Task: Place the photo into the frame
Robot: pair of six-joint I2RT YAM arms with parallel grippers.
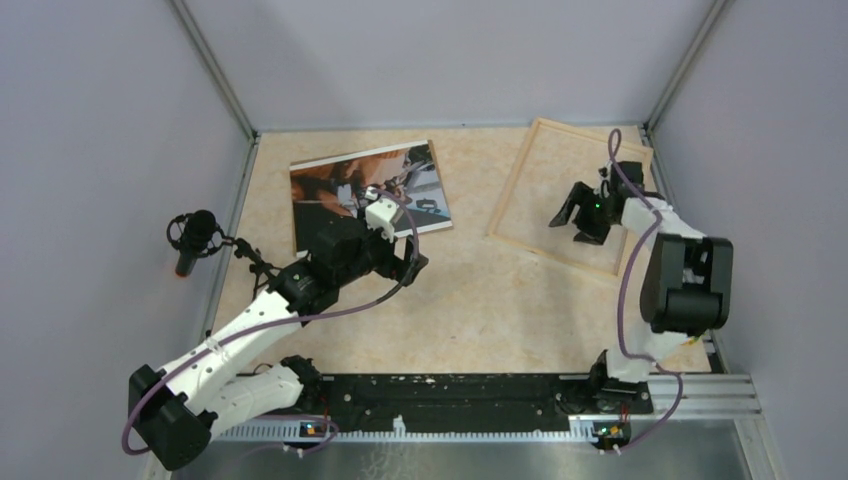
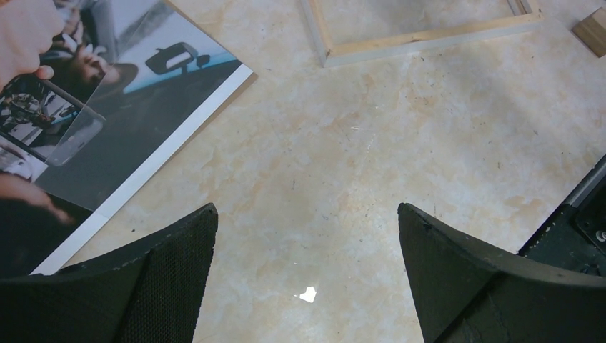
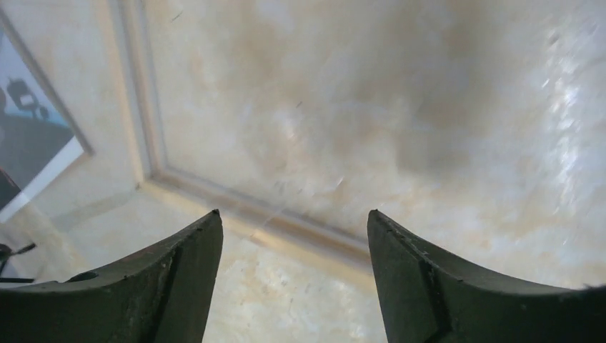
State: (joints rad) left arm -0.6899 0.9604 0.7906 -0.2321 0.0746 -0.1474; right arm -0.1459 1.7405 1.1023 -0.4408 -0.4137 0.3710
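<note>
We see the marbled beige worktop (image 1: 470, 300) carrying everything. The large rectangular frame of thin pale wooden strips (image 1: 513, 180) lies flat directly beneath the right hand (image 3: 293, 214), whose jaws stand apart with nothing between them. One inner corner of the frame sits ahead and to the left of that hand's fingertips. The large thin rectangular photo, dark with orange-brown and white patches and a narrow white border (image 2: 136, 121), lies picture-up ahead and to the left of the left hand (image 2: 306, 209). That hand is spread wide over bare worktop and holds nothing.

We judge the step in hand to be fetching the photo. To do it well, we would bring the left hand to the print's near white edge. We would work one finger under it rather than pressing it flat, then carry it level and turn it to match the frame's angle. The frame holds nothing: only worktop shows inside its strips.
</note>
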